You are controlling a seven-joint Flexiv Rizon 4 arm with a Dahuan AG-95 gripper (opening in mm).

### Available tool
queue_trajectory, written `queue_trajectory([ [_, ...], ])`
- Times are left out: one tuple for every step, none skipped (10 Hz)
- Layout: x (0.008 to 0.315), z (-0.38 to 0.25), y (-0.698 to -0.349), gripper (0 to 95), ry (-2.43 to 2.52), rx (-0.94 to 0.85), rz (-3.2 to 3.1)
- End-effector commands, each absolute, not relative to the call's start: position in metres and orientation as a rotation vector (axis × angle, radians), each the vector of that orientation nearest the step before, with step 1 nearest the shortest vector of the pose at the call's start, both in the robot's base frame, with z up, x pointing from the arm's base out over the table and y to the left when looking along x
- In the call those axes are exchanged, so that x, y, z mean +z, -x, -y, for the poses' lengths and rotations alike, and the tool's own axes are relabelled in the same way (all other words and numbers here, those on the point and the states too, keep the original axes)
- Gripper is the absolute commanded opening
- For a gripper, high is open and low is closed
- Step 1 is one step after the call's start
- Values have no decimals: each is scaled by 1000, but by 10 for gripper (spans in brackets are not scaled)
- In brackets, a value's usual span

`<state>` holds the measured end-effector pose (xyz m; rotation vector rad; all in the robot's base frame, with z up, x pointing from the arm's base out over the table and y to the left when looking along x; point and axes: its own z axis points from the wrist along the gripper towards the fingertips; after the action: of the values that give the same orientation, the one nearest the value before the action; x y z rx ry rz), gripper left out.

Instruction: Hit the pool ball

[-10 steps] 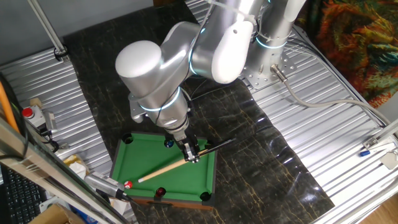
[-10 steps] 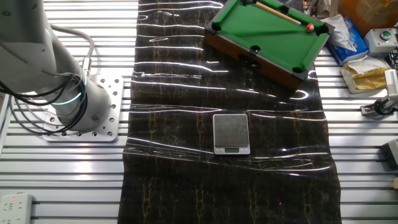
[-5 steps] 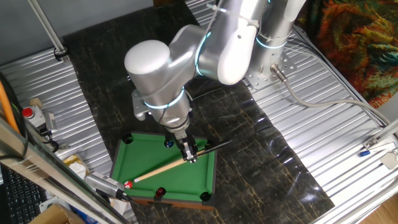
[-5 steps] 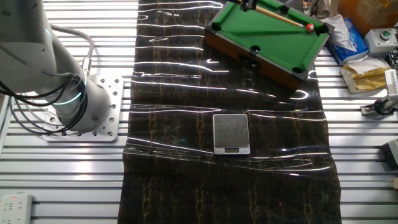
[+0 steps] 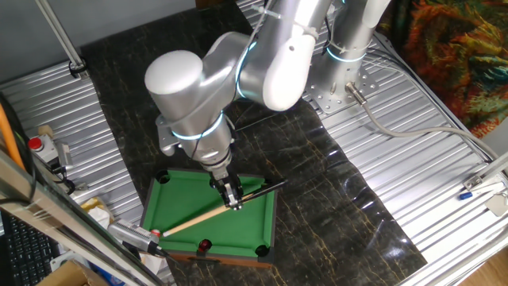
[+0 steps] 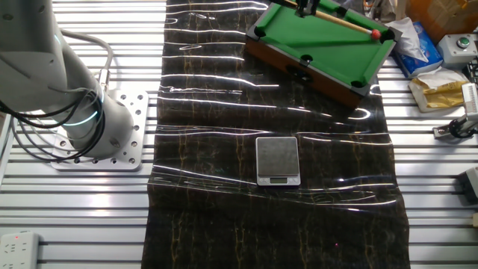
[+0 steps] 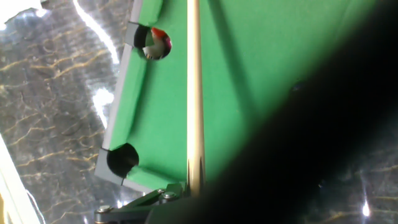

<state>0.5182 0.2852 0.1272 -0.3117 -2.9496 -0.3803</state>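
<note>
My gripper point(image 5: 232, 196) is shut on a wooden cue stick point(image 5: 198, 217) that lies slanted over the green toy pool table point(image 5: 181, 208). The cue tip points at the front left corner. The pool ball point(image 5: 155, 234), tiny and bright red, sits at that corner pocket, right by the tip. In the other fixed view the gripper point(image 6: 302, 6) holds the cue point(image 6: 345, 19) and the pool ball point(image 6: 376, 33) is at the far right corner pocket. The hand view shows the cue point(image 7: 194, 93) running up the felt and a darker maroon ball point(image 7: 158, 41) in the middle pocket.
A darker maroon ball point(image 5: 204, 245) sits by the front rail's middle pocket. A small digital scale point(image 6: 278, 159) lies on the dark mat. Boxes, bags and a red button point(image 5: 36, 144) crowd the table's left side. An empty corner pocket point(image 7: 122, 158) lies near the cue.
My gripper has moved along the cue's line toward the front left corner, pushing the cue forward. The pool ball has rolled a short way from the felt into the corner pocket mouth.
</note>
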Motion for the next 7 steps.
queue_trajectory([
  [127,-283,-518,0,296,-352,2957],
  [127,-283,-518,0,298,-351,2955],
  [128,-283,-518,0,305,-341,2951],
  [130,-283,-518,0,309,-337,2946],
  [131,-283,-517,0,313,-319,2942],
  [133,-283,-517,0,320,-296,2944],
  [141,-284,-515,0,312,-204,2967],
])
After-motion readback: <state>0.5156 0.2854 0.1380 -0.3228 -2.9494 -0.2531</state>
